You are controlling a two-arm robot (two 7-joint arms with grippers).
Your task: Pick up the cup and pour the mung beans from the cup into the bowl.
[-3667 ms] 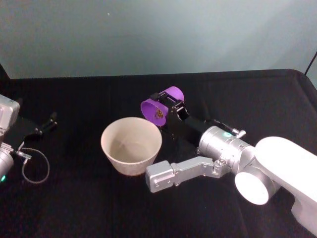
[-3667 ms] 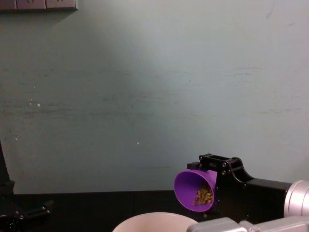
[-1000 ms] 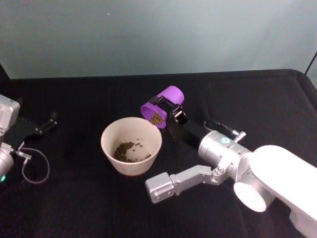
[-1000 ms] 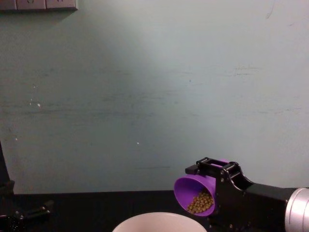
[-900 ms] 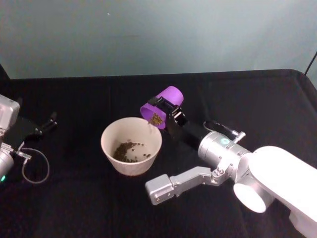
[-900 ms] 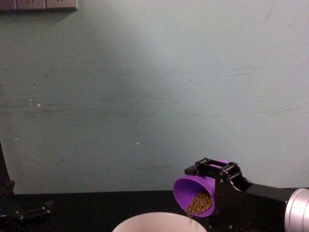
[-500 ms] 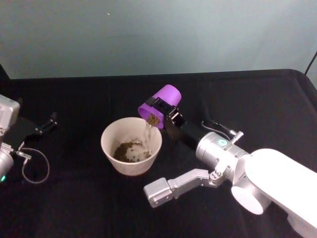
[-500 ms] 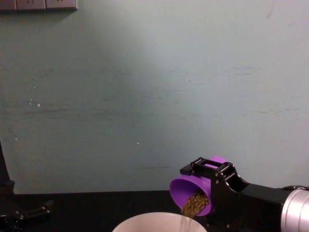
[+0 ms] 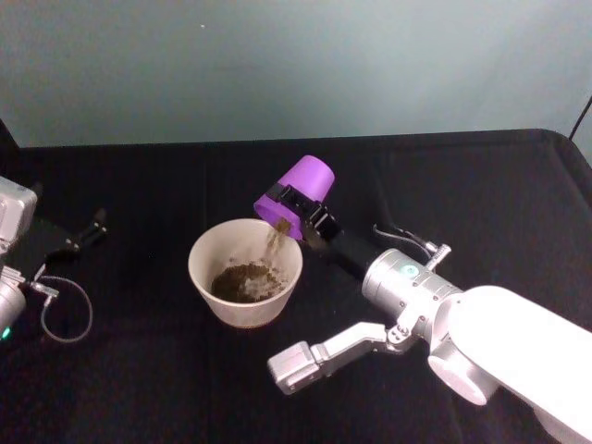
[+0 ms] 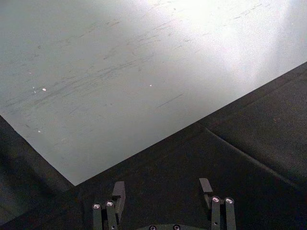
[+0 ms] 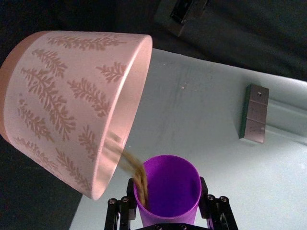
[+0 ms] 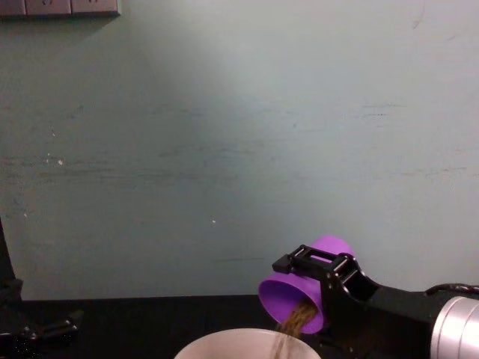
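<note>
My right gripper (image 9: 297, 209) is shut on the purple cup (image 9: 303, 181), holding it tipped mouth-down above the right rim of the pale bowl (image 9: 196, 255). A thin stream of mung beans (image 9: 275, 240) falls from the cup's lip onto a brown-green heap (image 9: 242, 280) inside the bowl. The chest view shows the cup (image 12: 301, 288) tilted left, with beans (image 12: 293, 323) dropping toward the bowl's rim (image 12: 217, 342). In the right wrist view the cup (image 11: 168, 187) sits between the black fingers (image 11: 121, 211), close to the bowl's leaf-patterned wall (image 11: 67, 110). My left gripper (image 10: 162, 191) is parked at the table's far left, open.
The black cloth table (image 9: 462, 185) ends at a pale green wall. A thin cable loop (image 9: 65, 310) lies beside the left arm. My right wrist's silver camera mount hangs above the table in front of the bowl. A socket strip (image 12: 60, 7) hangs on the wall.
The cup has tipped further, its base rising and mouth turning down. The trickle of beans has become a steady stream, and the heap in the bowl has grown. The left arm has not moved.
</note>
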